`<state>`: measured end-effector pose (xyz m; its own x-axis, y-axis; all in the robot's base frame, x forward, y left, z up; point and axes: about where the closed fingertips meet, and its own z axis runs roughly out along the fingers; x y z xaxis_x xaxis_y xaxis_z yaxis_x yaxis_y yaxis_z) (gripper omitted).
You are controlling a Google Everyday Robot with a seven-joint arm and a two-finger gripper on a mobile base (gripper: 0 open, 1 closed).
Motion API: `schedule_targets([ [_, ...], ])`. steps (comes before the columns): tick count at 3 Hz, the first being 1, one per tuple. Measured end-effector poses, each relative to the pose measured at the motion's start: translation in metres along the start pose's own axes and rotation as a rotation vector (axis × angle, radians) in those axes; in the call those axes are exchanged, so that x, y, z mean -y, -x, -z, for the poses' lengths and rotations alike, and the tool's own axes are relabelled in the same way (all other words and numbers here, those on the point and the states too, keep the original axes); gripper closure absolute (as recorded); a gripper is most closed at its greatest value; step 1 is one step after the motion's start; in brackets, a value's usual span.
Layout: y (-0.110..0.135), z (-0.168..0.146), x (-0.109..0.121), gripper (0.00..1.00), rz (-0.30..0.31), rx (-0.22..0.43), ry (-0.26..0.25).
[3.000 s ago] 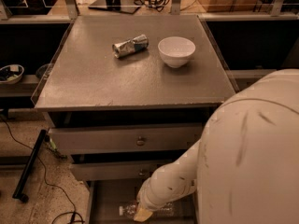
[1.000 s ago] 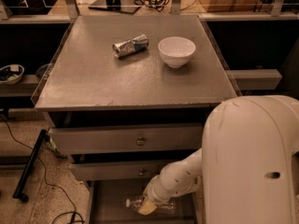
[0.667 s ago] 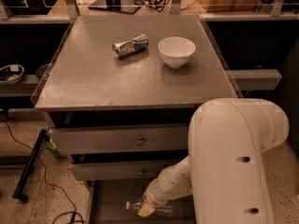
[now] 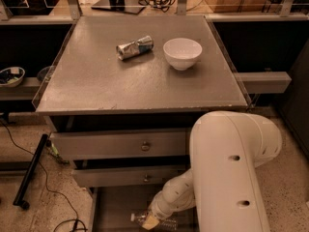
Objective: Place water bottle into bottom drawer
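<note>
Gripper low inside the bottom drawer, below the worktop's front edge and a little right of its middle, still clamped on the water bottle. White arm: bulky housing below the front right corner, forearm reaching down and leftward under the two knobbed drawers, judged the only route that brings the gripper into so low a tray. Grey worktop carries only bystanders. Bottom drawer stands out past those above, floor open to receive the bottle. White bowl upright toward the back edge, right of centre; crushed can near its left, apart. Water bottle is held on its side above the drawer floor, long axis roughly parallel to the front edge, white cap toward the left edge; flat suits the shallow tray.
</note>
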<state>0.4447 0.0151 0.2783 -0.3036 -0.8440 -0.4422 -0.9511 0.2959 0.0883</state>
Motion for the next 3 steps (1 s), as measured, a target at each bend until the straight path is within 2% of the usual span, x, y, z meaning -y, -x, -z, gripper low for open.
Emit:
schedule_targets([
  [1, 0.003, -0.024, 0.008, 1.00, 0.010, -0.032, 0.016],
  [2, 0.003, -0.024, 0.008, 1.00, 0.009, -0.032, 0.017],
  [3, -0.009, -0.056, 0.000, 1.00, 0.007, -0.064, 0.046],
])
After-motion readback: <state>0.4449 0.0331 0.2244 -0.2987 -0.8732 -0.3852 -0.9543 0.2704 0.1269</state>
